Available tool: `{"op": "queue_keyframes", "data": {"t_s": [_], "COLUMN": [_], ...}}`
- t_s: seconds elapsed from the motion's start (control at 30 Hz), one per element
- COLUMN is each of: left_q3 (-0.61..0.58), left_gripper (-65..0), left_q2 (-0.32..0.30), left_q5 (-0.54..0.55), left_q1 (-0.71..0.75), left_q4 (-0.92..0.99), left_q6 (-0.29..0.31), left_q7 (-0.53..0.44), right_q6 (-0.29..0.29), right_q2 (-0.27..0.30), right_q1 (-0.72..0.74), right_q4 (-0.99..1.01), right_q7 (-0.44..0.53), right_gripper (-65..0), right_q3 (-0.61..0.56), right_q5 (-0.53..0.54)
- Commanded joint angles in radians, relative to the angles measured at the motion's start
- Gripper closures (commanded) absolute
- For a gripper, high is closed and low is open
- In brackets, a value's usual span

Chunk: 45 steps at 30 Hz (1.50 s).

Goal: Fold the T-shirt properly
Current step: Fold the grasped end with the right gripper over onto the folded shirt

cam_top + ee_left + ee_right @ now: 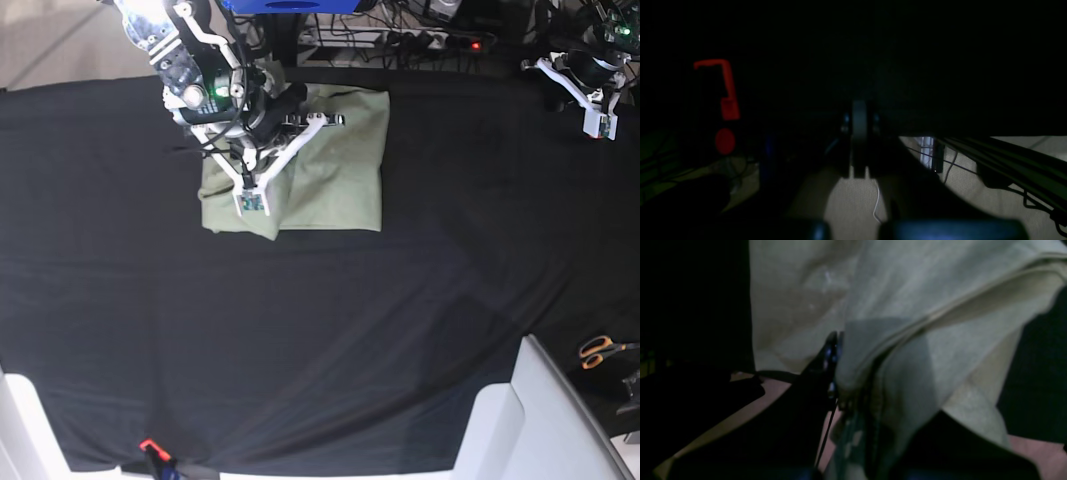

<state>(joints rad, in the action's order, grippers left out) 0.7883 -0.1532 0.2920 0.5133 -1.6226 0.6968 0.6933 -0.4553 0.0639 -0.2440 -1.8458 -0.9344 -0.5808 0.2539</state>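
Note:
The pale sage-green T-shirt point(340, 170) lies folded into a rough rectangle on the black tablecloth point(350, 330) at the back left of the base view. My right gripper point(252, 203) is over its left part. The right wrist view shows this gripper point(837, 343) shut on a bunched, hemmed edge of the T-shirt point(907, 306), lifted a little off the cloth. My left gripper point(598, 125) hangs at the far back right, away from the shirt. In the dark left wrist view its fingers point(859, 113) are pressed together with nothing between them.
Orange-handled scissors point(600, 350) lie beyond the table's right edge, beside a white panel point(540, 420). A small orange clamp point(150, 447) sits at the front left edge. Cables and a power strip point(420, 35) run behind the table. A red clamp point(725, 90) shows in the left wrist view.

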Motion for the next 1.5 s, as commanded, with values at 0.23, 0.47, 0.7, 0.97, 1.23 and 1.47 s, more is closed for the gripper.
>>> {"op": "queue_keyframes", "data": {"t_s": [0.23, 0.47, 0.7, 0.97, 1.23, 1.47], "left_q3": [0.004, 0.004, 0.004, -0.042, -0.057, -0.054], "left_gripper": [0.0, 0.0, 0.0, 0.0, 0.0, 0.0], "left_q2": [-0.013, -0.013, -0.013, -0.015, -0.012, -0.013], "left_q5": [0.011, 0.011, 0.011, 0.011, 0.009, 0.009], "left_q1": [0.005, 0.005, 0.005, 0.005, 0.005, 0.005], "left_q4": [-0.011, -0.011, -0.011, -0.011, -0.011, -0.011], "left_q6": [0.001, 0.001, 0.001, 0.001, 0.001, 0.001], "left_q7": [-0.014, -0.014, -0.014, -0.014, -0.014, -0.014], "right_q6": [0.0, 0.0, 0.0, 0.003, 0.011, 0.076], "right_q2": [-0.017, -0.031, -0.036, -0.054, -0.055, -0.055], "right_q1": [0.011, 0.019, 0.027, 0.03, 0.031, 0.033], "right_q4": [0.065, 0.067, 0.065, 0.067, 0.079, 0.082], "right_q7": [0.124, 0.147, 0.147, 0.147, 0.163, 0.17], "right_gripper": [0.0, 0.0, 0.0, -0.2, -0.2, 0.0], "right_q3": [-0.032, -0.035, -0.037, -0.037, -0.037, -0.035], "right_q5": [-0.003, -0.001, 0.003, 0.005, 0.005, 0.005]}}
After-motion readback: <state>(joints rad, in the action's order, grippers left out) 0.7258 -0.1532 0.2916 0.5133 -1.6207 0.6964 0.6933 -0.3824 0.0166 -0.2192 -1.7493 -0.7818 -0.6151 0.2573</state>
